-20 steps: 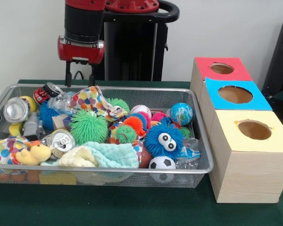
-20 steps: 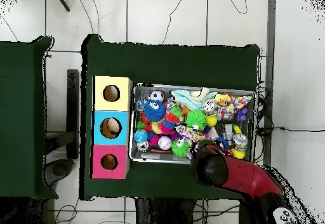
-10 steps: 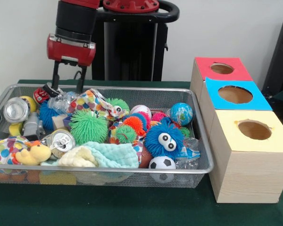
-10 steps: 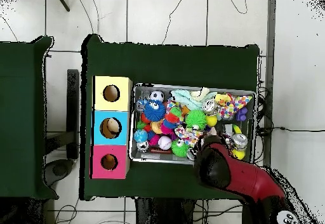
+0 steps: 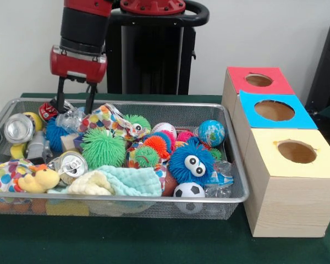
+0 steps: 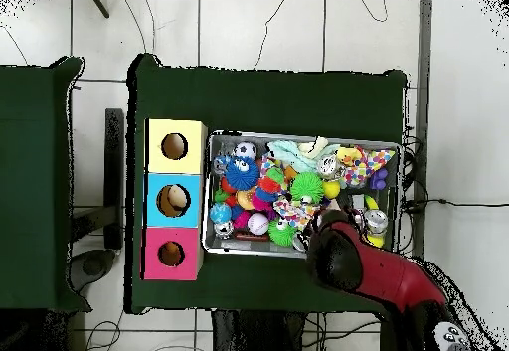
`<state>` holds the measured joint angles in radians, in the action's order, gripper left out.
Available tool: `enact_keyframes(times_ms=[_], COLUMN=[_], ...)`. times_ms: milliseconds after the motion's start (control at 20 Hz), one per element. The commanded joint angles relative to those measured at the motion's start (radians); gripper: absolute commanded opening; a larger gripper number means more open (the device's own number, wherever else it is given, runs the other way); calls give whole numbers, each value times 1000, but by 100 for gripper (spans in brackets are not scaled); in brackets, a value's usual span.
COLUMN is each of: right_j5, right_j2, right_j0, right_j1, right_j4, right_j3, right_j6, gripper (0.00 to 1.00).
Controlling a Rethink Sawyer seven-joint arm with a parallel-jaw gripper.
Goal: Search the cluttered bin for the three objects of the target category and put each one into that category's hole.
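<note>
The wire bin point(image 5: 154, 104) is packed with toys, cloths and cans. My gripper point(image 5: 73, 109) hangs open over its far left corner. Its fingertips straddle a crumpled clear plastic bottle point(image 5: 71, 117), with a red can point(image 5: 48, 110) just to their left. A silver can point(image 5: 18, 128) lies at the bin's left side and another point(image 5: 72, 163) near the front. A green spiky ball point(image 5: 103, 148), a blue googly-eyed fuzzy ball point(image 5: 191, 160), a globe ball point(image 5: 211, 132) and a soccer ball point(image 5: 188, 191) lie further right. In the overhead view the arm point(image 6: 343, 253) hides the gripper.
Three wooden boxes with round holes stand right of the bin: red top point(image 5: 258, 81), blue top point(image 5: 274, 110), yellow top point(image 5: 295, 152). A yellow plush duck point(image 5: 39, 179), a mint cloth point(image 5: 129, 180) and a dotted cloth point(image 5: 107, 117) lie in the bin. Green cloth point(image 5: 154, 242) covers the table.
In the front view my gripper has moved left along the bin's far side and dropped a little. It is still open. The bin's contents have not shifted.
</note>
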<state>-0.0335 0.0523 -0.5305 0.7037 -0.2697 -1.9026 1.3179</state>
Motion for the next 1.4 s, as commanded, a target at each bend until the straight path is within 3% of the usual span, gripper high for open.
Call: enact_keyframes(times_ms=[50,350,500,750,1000,1400], right_j5=[-195,-270,-301,-300,-307,-385], right_j2=[-3,-52,41,146,256,246], right_j0=[34,25,101,164,230,223], right_j1=[-142,-189,-218,-247,-301,-327], right_j4=[48,62,34,-7,13,48], right_j3=[149,187,245,287,335,415], right_j6=[124,116,136,150,188,138], gripper=[100,100,100,100,100,100])
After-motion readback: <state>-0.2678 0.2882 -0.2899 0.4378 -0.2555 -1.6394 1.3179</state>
